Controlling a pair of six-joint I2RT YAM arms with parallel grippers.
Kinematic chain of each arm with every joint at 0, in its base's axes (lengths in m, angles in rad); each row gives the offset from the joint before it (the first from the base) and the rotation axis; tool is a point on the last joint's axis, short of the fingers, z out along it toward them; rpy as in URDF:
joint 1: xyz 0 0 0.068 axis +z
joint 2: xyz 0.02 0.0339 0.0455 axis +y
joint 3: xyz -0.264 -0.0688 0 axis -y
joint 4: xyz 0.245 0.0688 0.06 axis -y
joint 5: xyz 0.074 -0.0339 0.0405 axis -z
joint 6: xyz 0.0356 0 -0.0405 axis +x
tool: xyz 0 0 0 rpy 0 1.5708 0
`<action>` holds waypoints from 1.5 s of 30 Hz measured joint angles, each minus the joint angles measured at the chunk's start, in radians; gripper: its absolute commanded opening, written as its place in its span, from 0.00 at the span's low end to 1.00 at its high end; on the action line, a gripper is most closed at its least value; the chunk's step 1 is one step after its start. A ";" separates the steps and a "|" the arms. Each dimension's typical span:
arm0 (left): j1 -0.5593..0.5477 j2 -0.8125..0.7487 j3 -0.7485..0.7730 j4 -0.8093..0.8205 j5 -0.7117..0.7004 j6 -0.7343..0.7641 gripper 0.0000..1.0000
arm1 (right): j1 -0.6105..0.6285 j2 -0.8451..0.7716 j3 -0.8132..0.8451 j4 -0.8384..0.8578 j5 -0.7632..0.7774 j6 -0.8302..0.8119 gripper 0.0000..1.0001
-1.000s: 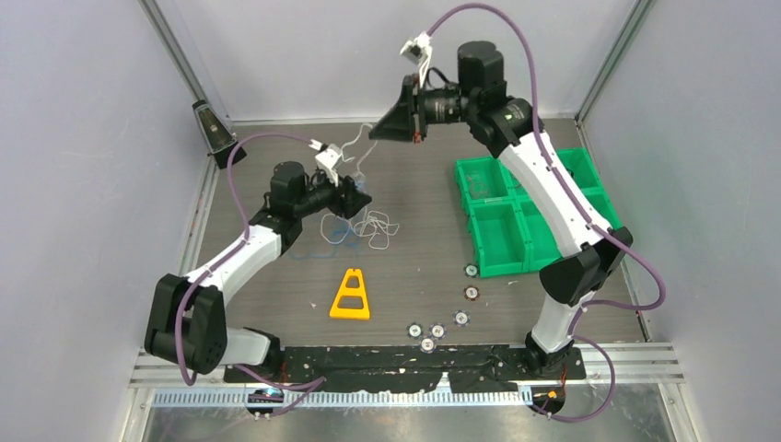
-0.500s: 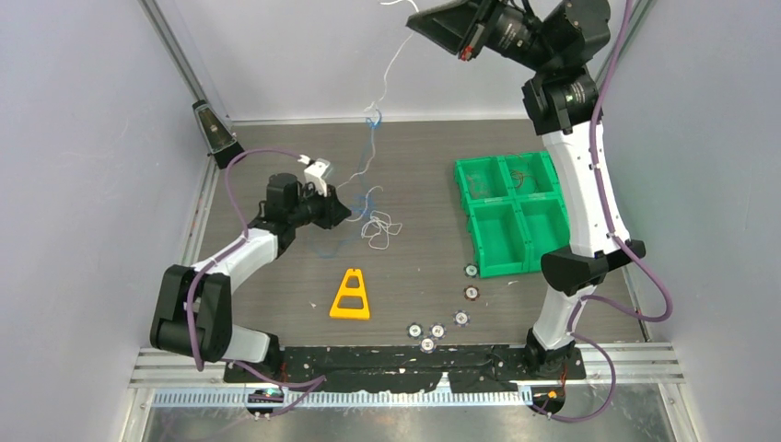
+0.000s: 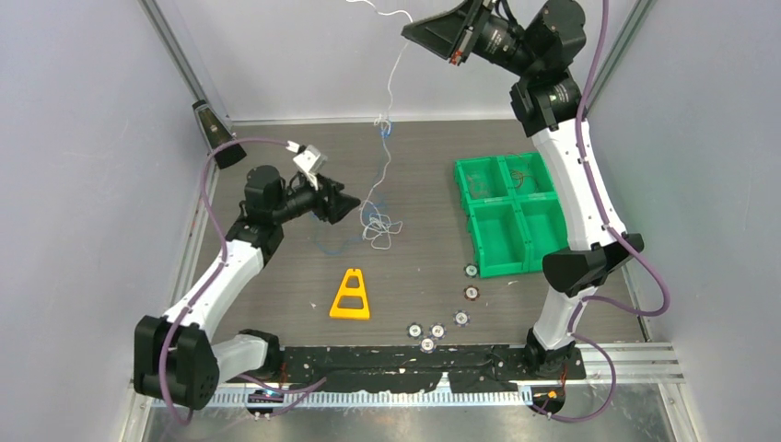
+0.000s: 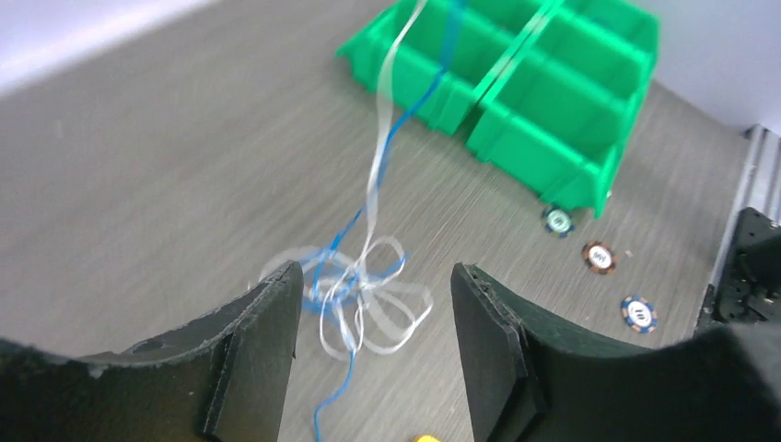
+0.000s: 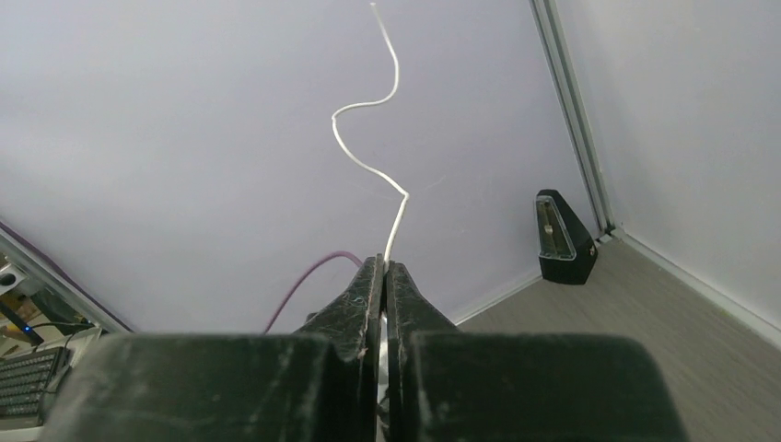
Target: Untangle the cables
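The right jaws are clamped shut on a white cable (image 5: 400, 214) high above the far side of the table (image 3: 276, 267). From that grip the strand drops almost vertically, a blue cable (image 3: 385, 131) alongside it, to the knotted cables (image 3: 378, 226) lying on the table left of the green bins (image 3: 516, 212). The left jaws stand wide and empty just left of the knot, which lies straight ahead of their gap; the left arm (image 3: 226, 272) is nearer.

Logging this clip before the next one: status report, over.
Right gripper shut on white cable, held high. Left gripper open above the bundle on the table. Blue strand snagged on the white, hanging mid-air. Green bins stand apart.
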 measured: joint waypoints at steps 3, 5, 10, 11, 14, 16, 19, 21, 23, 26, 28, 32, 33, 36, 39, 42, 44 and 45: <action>-0.044 -0.029 0.076 0.015 0.022 0.016 0.63 | 0.002 0.000 -0.027 0.000 0.000 0.011 0.05; -0.070 -0.019 0.131 0.028 0.026 0.020 0.64 | 0.003 0.000 -0.029 0.005 0.000 0.019 0.06; -0.106 0.055 0.211 0.063 0.024 0.031 0.62 | 0.023 0.000 -0.029 0.040 -0.002 0.034 0.05; -0.111 0.076 0.220 0.068 0.023 0.031 0.62 | 0.026 0.000 -0.029 0.043 -0.003 0.037 0.05; -0.124 0.137 0.252 0.069 0.019 0.031 0.62 | 0.034 0.000 -0.029 0.050 -0.004 0.043 0.05; -0.133 0.167 0.273 0.070 0.015 0.030 0.62 | 0.035 0.000 -0.029 0.052 -0.004 0.048 0.05; -0.148 0.195 0.296 0.079 0.013 0.029 0.40 | 0.035 0.000 -0.029 0.055 -0.004 0.053 0.05; -0.152 0.201 0.303 0.084 0.011 0.028 0.16 | 0.035 0.000 -0.029 0.058 -0.004 0.055 0.05; -0.155 0.204 0.306 0.082 0.005 0.025 0.00 | 0.035 0.000 -0.029 0.059 -0.004 0.055 0.05; -0.147 0.204 0.298 0.072 0.000 0.039 0.00 | 0.033 0.000 -0.024 0.057 0.000 0.054 0.05; -0.125 0.200 0.262 0.063 -0.003 0.040 0.00 | 0.022 0.002 -0.003 0.048 0.010 0.051 0.05; -0.034 0.198 0.151 -0.018 -0.006 0.034 0.00 | -0.032 0.020 0.103 0.031 0.048 0.032 0.05; -0.003 0.201 0.122 -0.056 -0.008 0.031 0.00 | -0.056 0.021 0.129 0.031 0.064 0.027 0.06; 0.073 0.219 0.064 -0.154 -0.014 0.016 0.00 | -0.116 0.020 0.180 0.046 0.108 0.014 0.06; 0.115 0.225 0.043 -0.210 -0.014 0.008 0.00 | -0.156 0.019 0.192 0.050 0.130 0.004 0.05; 0.126 0.225 0.043 -0.249 -0.030 0.011 0.00 | -0.177 0.020 0.192 0.050 0.161 -0.001 0.05; 0.135 0.225 0.043 -0.278 -0.038 0.013 0.00 | -0.192 0.020 0.192 0.051 0.177 -0.006 0.06; 0.141 0.227 0.044 -0.293 -0.040 0.013 0.00 | -0.200 0.020 0.192 0.053 0.187 -0.010 0.05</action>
